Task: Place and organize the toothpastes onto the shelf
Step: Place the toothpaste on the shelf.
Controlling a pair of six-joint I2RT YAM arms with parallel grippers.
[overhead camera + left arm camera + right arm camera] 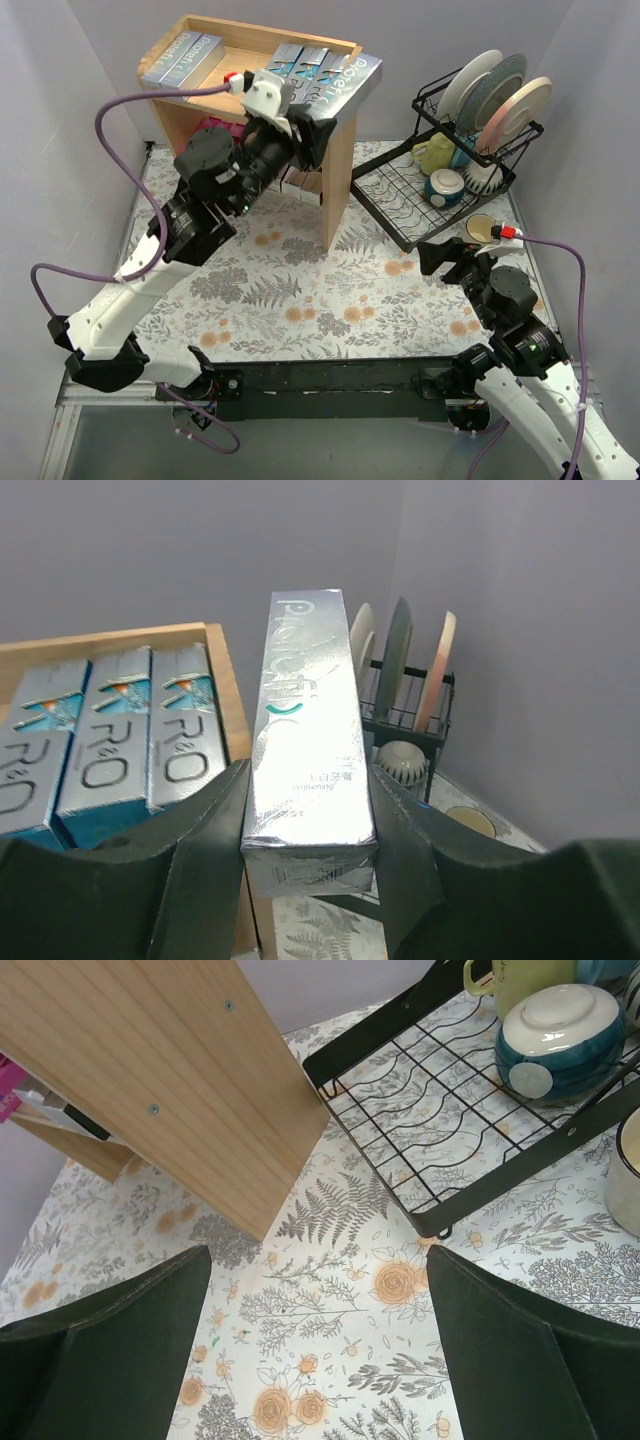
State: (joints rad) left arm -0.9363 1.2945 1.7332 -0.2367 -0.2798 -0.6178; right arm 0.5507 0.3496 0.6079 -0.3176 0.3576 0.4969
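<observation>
Left jaws clamp silver toothpaste box (308, 740) by its near end.

toothpaste box (308, 750) – glossy foil card | shelf (340, 185) – matt wood

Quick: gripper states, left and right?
Left gripper: shut on the silver toothpaste box.
Right gripper: open, holding nothing.

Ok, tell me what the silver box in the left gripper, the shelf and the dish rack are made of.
The silver toothpaste box: likely foil-finished cardboard, from mirror glare and sharp folded edges. The shelf: wood or wood-look board, matte, with grain and screw heads. The dish rack: probably coated metal wire, black, thin grid.
</observation>
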